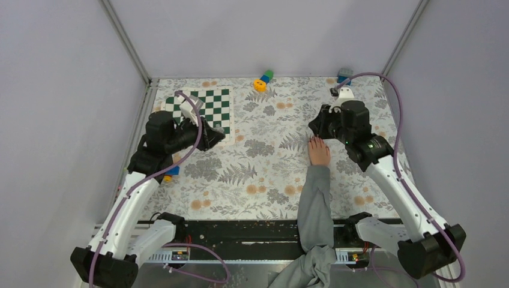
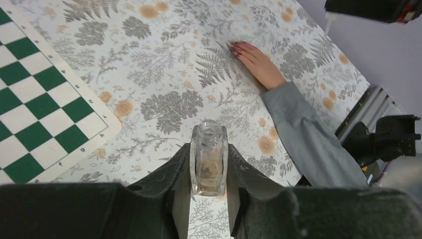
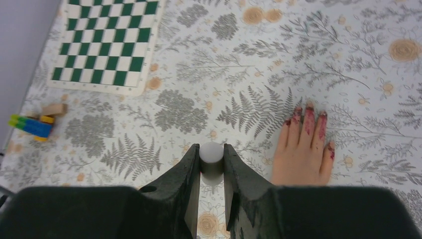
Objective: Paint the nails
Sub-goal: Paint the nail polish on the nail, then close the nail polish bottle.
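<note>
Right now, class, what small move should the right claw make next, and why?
Probably ease the right claw sideways toward the nails: it is shut on the grey cap beside the hand, not over them, while the left claw holds the open bottle apart.

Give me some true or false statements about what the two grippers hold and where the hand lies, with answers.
1. The left gripper grips a clear glass bottle without a cap. True.
2. The right gripper is open and empty. False: it is shut on a small grey cylindrical cap.
3. The bare human hand lies palm down on the floral tablecloth. True.
4. The hand rests on the green-and-white chessboard. False: the chessboard lies apart, to its left.
</note>
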Controlling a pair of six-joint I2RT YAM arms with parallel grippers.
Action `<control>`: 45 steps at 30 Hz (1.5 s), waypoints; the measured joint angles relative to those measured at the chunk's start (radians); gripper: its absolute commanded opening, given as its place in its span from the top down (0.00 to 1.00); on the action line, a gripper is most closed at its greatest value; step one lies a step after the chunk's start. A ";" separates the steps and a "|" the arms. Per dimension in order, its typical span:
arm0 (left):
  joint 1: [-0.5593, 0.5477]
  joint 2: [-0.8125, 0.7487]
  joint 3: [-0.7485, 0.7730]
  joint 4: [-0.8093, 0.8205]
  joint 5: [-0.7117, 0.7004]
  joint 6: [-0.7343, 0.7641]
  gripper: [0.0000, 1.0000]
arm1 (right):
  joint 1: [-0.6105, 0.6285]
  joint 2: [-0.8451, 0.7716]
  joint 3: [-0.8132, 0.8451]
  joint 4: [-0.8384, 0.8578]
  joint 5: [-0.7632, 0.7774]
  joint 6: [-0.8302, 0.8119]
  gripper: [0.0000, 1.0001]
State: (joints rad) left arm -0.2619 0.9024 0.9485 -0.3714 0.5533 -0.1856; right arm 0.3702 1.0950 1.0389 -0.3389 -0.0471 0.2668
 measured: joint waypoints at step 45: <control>-0.521 0.160 0.032 0.082 0.301 0.160 1.00 | 0.017 -0.447 -0.180 0.226 -0.707 0.359 1.00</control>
State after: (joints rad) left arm -0.7834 1.0626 0.9810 -0.2893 0.8547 -0.0257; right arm 0.3870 0.6483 0.8589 -0.1127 -0.7540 0.6258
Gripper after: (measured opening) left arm 0.264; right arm 0.252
